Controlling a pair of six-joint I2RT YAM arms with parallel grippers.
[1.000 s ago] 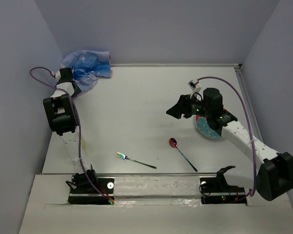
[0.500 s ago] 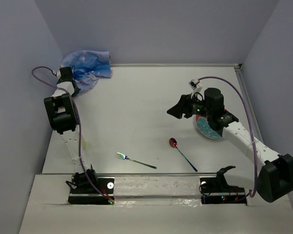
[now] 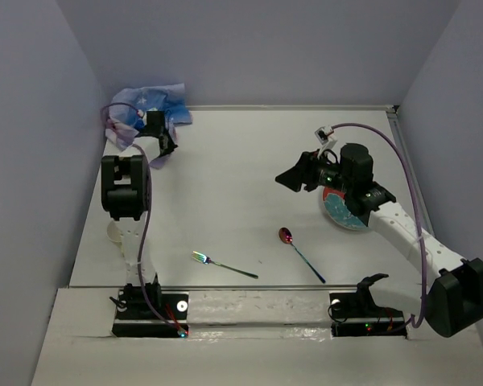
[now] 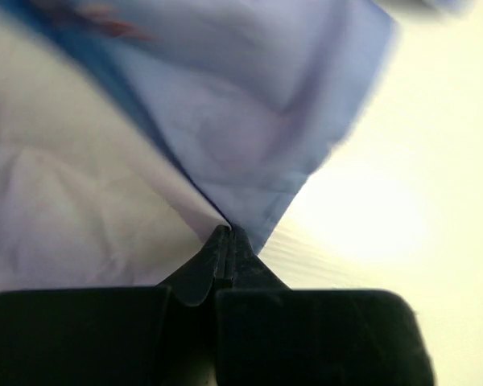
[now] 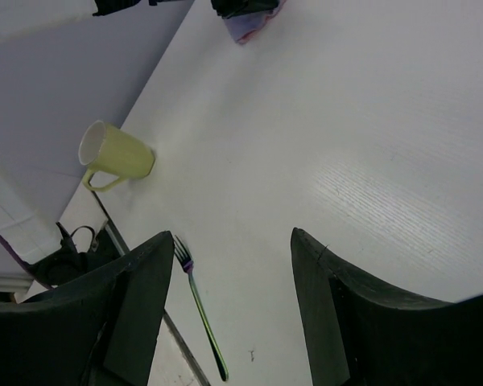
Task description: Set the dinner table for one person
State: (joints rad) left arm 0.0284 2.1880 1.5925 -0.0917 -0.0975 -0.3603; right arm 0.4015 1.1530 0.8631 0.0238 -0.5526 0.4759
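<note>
Table (image 3: pixel 225 185) under left gripper (image 4: pixel 225 235); gripper pinching placemat (image 4: pixel 266 104) corner.

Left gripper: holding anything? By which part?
Yes: the left gripper is shut on the blue placemat, pinching it at its edge. The right gripper is open, holding nothing.

This is a robotics lab test cell, not a home. Plain lavender-grey panel walls (image 3: pixel 266 48) box in a large matte-white rectangular bench (image 3: pixel 225 177). A black-and-white jointed left arm (image 3: pixel 127 189) and right arm (image 3: pixel 394 221) stand on a metal mounting rail (image 3: pixel 258 296), and a purple cable (image 3: pixel 358 125) loops loose.
</note>
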